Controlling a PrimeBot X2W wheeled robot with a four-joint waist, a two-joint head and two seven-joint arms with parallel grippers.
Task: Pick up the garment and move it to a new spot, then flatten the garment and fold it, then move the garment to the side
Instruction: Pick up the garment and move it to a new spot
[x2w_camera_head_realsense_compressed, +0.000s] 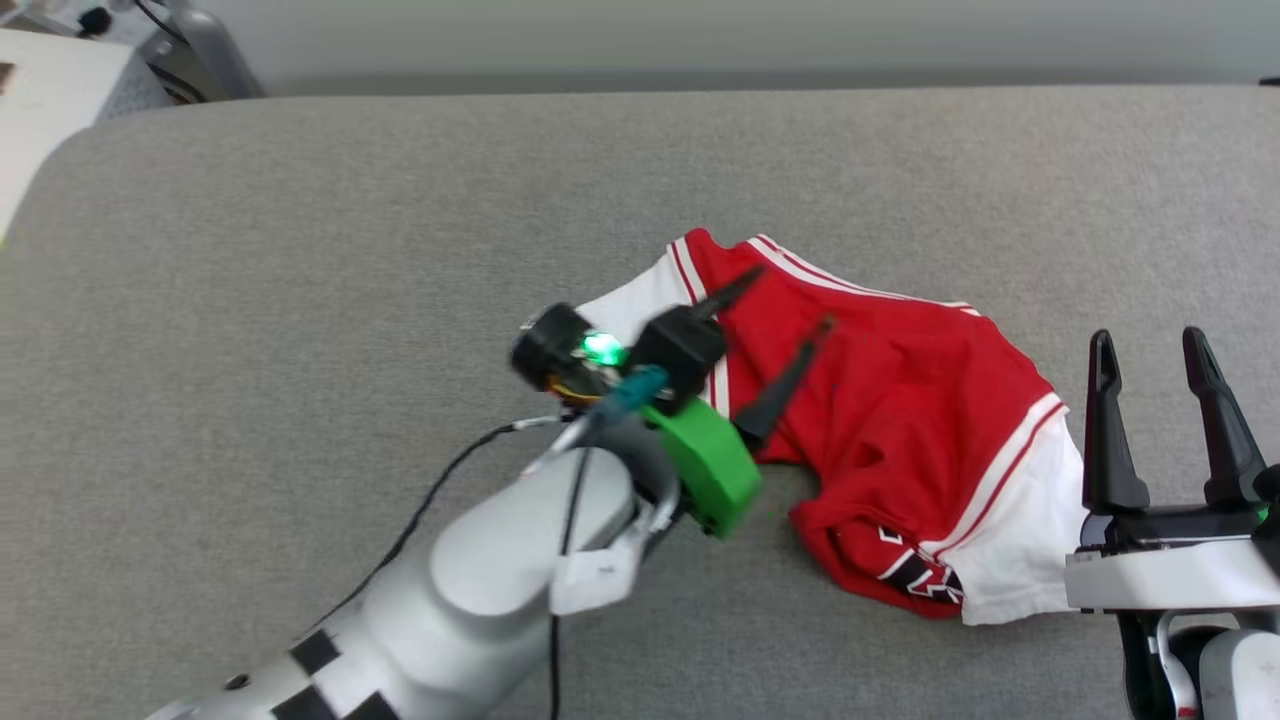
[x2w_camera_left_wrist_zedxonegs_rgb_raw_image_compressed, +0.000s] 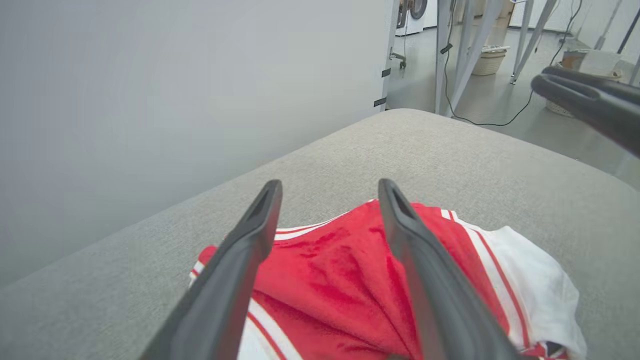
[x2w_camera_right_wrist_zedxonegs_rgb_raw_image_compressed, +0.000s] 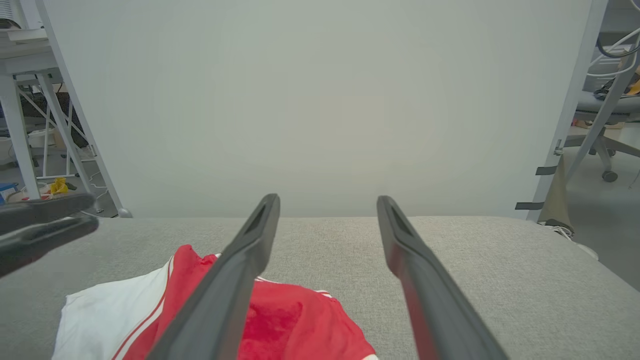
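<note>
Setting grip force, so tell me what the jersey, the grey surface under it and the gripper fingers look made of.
Jersey: soft matte fabric, probably knit, going by its slumped creases. Grey surface: woven upholstery-like cloth, flecked texture, probably padded given the rounded edge. Dark fingers: smooth, faintly glossy, likely plastic or rubber; I cannot tell which.

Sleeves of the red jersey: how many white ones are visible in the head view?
2. One sleeve is at the garment's far left end, beside the left hand; the other is at its near right end, beside the right hand.
</note>
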